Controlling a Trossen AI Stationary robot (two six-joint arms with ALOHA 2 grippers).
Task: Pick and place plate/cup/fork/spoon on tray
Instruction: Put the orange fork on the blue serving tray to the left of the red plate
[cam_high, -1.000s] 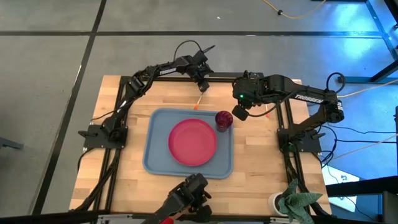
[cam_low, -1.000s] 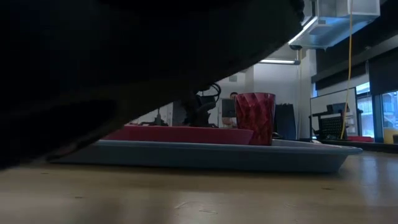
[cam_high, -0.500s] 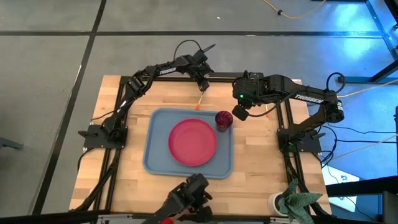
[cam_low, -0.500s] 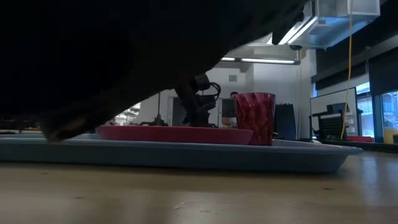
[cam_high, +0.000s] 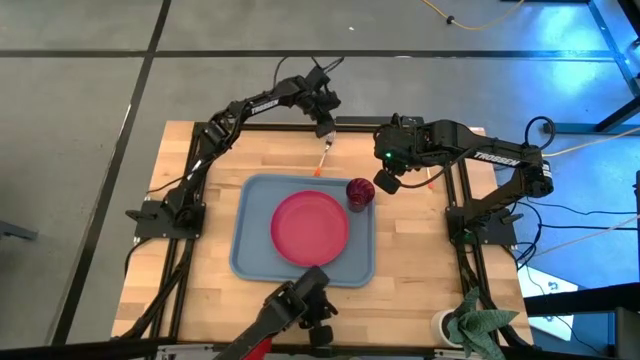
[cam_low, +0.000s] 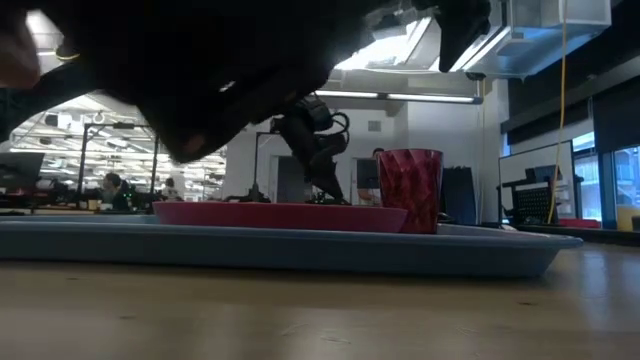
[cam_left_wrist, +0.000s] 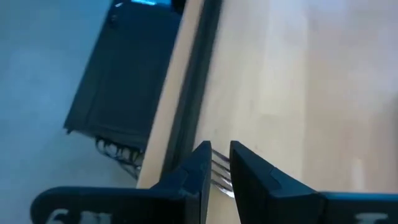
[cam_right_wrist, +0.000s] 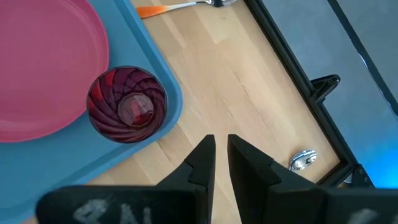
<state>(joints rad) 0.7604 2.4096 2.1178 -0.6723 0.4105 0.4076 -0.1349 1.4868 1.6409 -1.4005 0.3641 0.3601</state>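
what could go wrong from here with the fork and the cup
1. The left gripper jaws hover above the prongs of the fork, which lies on the table with the orange handle toward the tray. If gripped there, it could slip or swing, or catch the far rim.
2. The cup stands in the tray's corner, close to the right gripper. A careless move there might tip it.

left tool (cam_high: 324, 128) lifted farther back, fork (cam_high: 322, 157) still on the table

A wooden table (cam_high: 200, 290) stands on a grey floor (cam_high: 80, 100) crossed by dark lines, with blue light at 2 o'clock. Across the room, ceiling strip lights (cam_low: 430, 97) glow, windows (cam_low: 610, 185) sit at 3 o'clock, and a person (cam_low: 112, 188) sits at 9 o'clock.
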